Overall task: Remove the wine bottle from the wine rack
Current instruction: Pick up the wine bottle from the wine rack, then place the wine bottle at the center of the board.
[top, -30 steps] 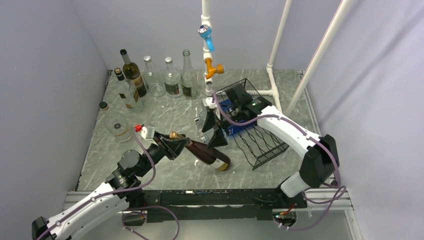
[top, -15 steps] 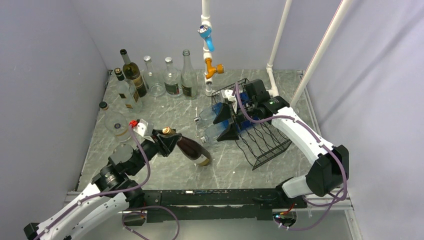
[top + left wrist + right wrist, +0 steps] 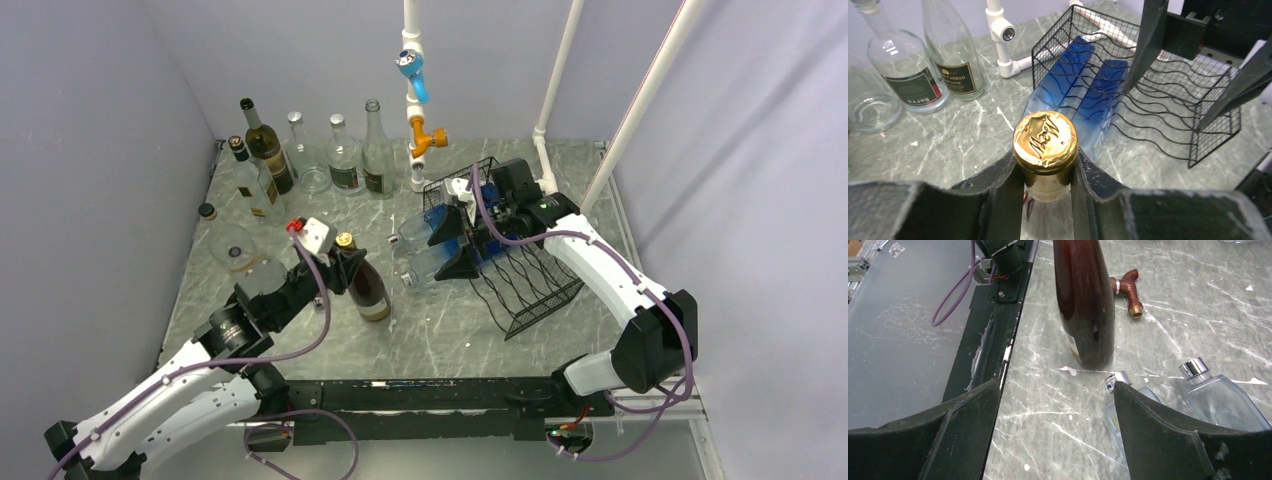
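Observation:
A brown wine bottle [image 3: 367, 287] with a gold foil cap [image 3: 1045, 137] stands nearly upright on the marble table, left of the wine rack. My left gripper [image 3: 342, 258] is shut on its neck, one finger [image 3: 998, 182] on each side just under the cap. The black wire-mesh wine rack [image 3: 525, 270] sits at the right and holds two blue bottles [image 3: 1088, 85] lying down. My right gripper [image 3: 451, 243] hangs open over their necks at the rack's left side, holding nothing. In the right wrist view the brown bottle [image 3: 1085, 305] rises beyond two silver-capped necks [image 3: 1193, 367].
Several glass bottles [image 3: 300, 150] line the back left, and another one [image 3: 240, 255] stands by the left wall. A white pipe frame [image 3: 413, 100] with blue and orange fittings rises behind the rack. A copper pipe fitting [image 3: 1128, 287] lies on the table.
My left gripper has swung the brown bottle from lying tilted to nearly upright and moved its neck slightly toward the back. My right gripper pulled back toward the rack, then held still.

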Action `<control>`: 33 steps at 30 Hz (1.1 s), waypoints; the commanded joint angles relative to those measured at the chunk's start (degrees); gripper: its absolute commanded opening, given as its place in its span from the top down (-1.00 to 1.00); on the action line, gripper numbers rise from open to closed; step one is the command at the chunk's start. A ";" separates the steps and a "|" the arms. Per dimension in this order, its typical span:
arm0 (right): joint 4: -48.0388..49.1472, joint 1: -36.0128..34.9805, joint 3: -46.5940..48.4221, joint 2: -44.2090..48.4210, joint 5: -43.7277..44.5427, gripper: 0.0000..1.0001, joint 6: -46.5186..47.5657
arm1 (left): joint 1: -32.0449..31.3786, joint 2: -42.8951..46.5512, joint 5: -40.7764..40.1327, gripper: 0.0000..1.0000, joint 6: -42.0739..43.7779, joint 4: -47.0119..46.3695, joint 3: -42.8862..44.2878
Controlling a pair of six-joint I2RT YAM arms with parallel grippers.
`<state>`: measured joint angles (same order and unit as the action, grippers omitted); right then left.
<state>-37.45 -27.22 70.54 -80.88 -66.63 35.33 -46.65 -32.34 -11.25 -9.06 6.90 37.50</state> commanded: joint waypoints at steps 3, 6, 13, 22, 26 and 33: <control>1.77 0.59 -0.38 0.36 -2.49 -0.72 0.70 | 1.44 -4.94 -1.92 1.00 9.32 -14.08 11.26; 1.77 0.77 -0.45 0.39 -2.65 -0.72 0.88 | 3.98 -7.14 0.69 1.00 10.83 -14.62 13.27; 1.77 1.10 -0.67 0.64 -2.89 -0.72 0.96 | 10.88 -10.40 8.31 1.00 6.53 -15.66 15.68; 1.77 1.39 -0.76 0.62 -3.04 -0.72 1.05 | 17.19 -13.33 13.58 1.00 4.93 -15.90 20.05; 1.77 1.47 -0.92 0.52 -3.08 -0.72 1.05 | 19.72 -15.05 15.42 1.00 4.64 -16.03 22.12; 1.83 1.53 -1.02 0.35 -3.25 -0.71 1.05 | 24.43 -18.09 18.83 1.00 3.54 -16.94 25.07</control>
<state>-37.39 -26.00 69.80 -80.90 -67.61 35.40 -24.53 -51.72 4.21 -4.21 10.55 53.80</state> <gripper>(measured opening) 0.859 0.358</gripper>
